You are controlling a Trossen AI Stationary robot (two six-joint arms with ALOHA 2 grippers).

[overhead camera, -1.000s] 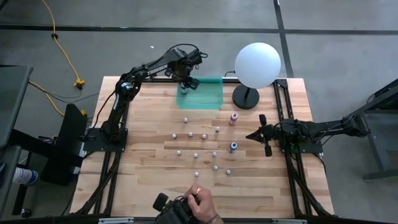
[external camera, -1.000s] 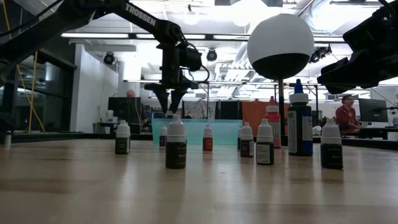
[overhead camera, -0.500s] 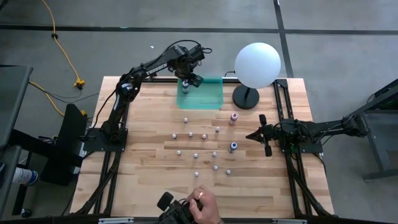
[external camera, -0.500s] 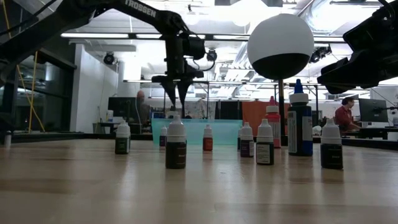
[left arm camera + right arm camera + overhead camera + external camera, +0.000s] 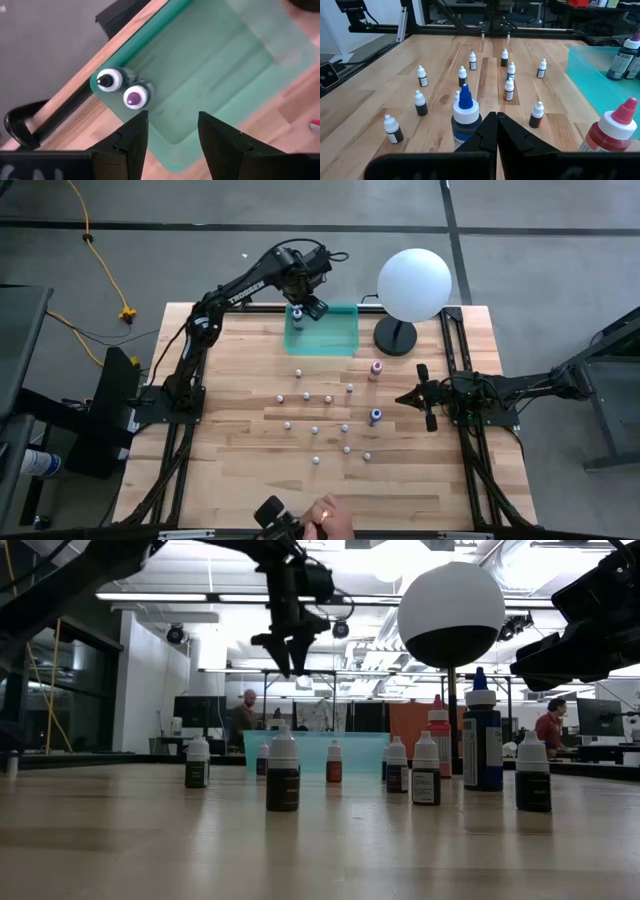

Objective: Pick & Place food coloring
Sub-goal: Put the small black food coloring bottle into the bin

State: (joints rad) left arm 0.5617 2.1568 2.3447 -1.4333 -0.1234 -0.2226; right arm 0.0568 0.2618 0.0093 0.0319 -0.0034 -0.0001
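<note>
While the wooden table [image 5: 240, 470] fills the middle of the high view, the white globe lamp [image 5: 414, 283] stands at its upper right, its dark base just beside the teal tray [image 5: 340, 340] at upper centre. The left arm reaches from the frame's left side up to that tray, and the left gripper [image 5: 306, 304] hangs above the tray's upper left corner with its fingers apart and nothing between them. In the left wrist view two bottles [image 5: 123, 89] stand upright inside the tray, touching each other against its corner wall, one with a dark tip and one with a purple tip. The right gripper [image 5: 424, 397] waits at the right of the table, fingers pressed together and empty, near the blue-capped bottle [image 5: 374, 417]. The pink-capped bottle [image 5: 376, 368] stands above that one in the frame, below the lamp base. The rest of the food coloring [image 5: 318, 415], small white-capped bottles, stands scattered and upright across the table's middle, well apart from one another. At the bottom edge of the high view a person's hand [image 5: 330, 518] shows.
</note>
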